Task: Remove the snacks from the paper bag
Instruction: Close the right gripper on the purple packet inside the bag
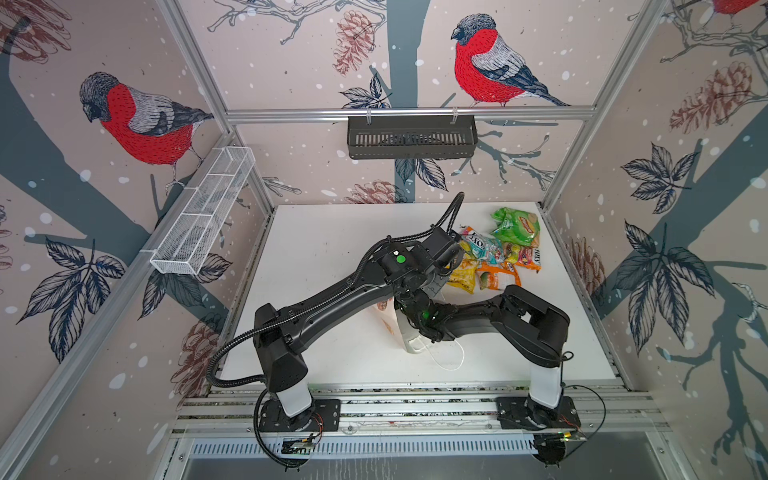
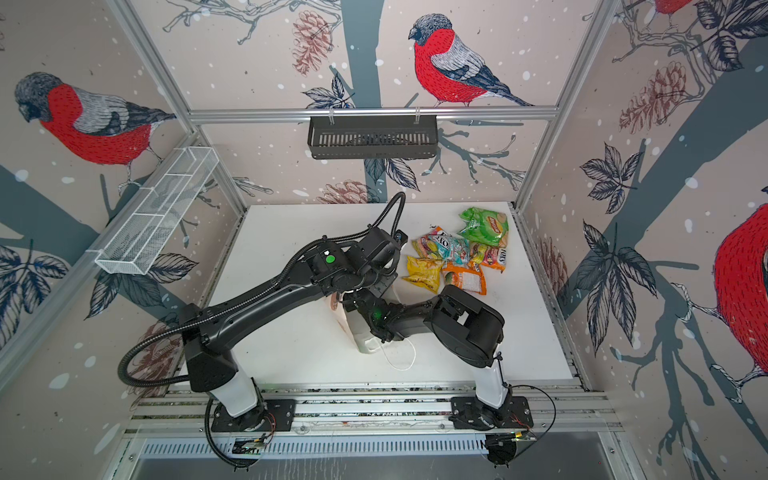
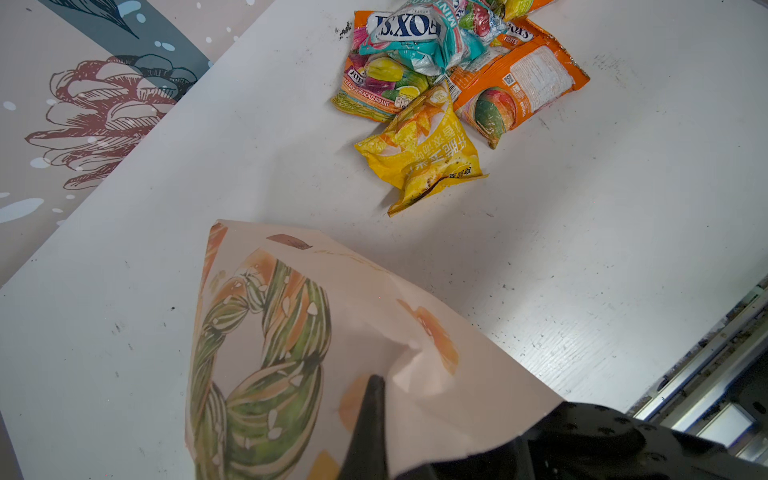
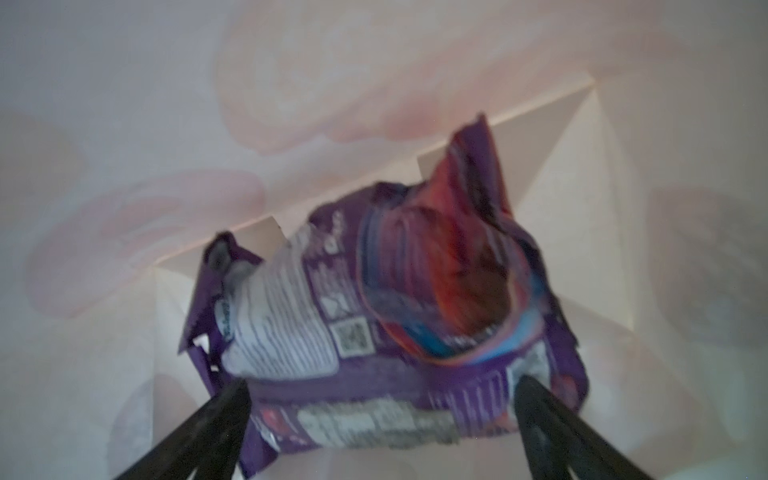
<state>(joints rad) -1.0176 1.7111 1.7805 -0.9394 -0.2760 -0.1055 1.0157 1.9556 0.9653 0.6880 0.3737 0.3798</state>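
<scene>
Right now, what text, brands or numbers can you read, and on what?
"FOX'S" – teal packet.
"& BLACKCURRANT" – multicoloured packet.
"FOX'S FRUITS" – orange fruit packet.
Not read: Chinese characters on the yellow packet.
Too small: code square and fine print on the orange packet with white panel.
Too small: logo on the green packet.
Blurred: print on the purple packet inside the bag.

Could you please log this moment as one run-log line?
left gripper: shut on bag | right gripper: open, inside bag, astride purple packet | other snacks: on table
</scene>
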